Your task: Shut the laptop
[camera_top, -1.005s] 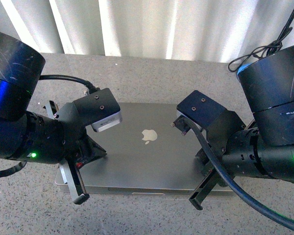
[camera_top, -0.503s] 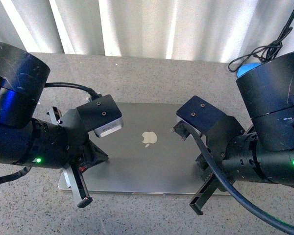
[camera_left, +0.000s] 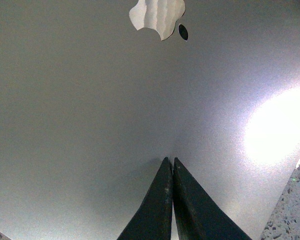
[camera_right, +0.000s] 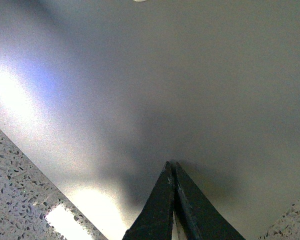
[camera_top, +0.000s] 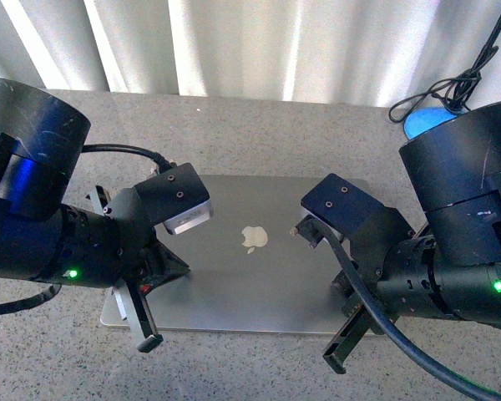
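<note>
The grey laptop [camera_top: 250, 284] lies shut and flat on the speckled table, its lid up with the pale apple logo [camera_top: 254, 237] in the middle. My left gripper [camera_top: 180, 267] is shut over the left part of the lid. In the left wrist view its tips [camera_left: 170, 161] are pressed together just over the bare lid [camera_left: 90, 100], with the logo [camera_left: 157, 17] beyond them. My right gripper [camera_top: 341, 284] is shut over the right part of the lid. In the right wrist view its tips [camera_right: 171, 164] sit close over the lid [camera_right: 190, 75]. I cannot tell whether either touches it.
A coiled black cable [camera_top: 438, 90] and a blue object [camera_top: 424, 121] lie at the back right of the speckled table [camera_top: 259, 138]. A white curtain [camera_top: 250, 42] hangs behind. Table surface shows beside the lid in the right wrist view [camera_right: 20, 190].
Both arms have shifted slightly toward the near edge of the laptop and a little inward. The lid was slightly open earlier and is now flat and shut.
</note>
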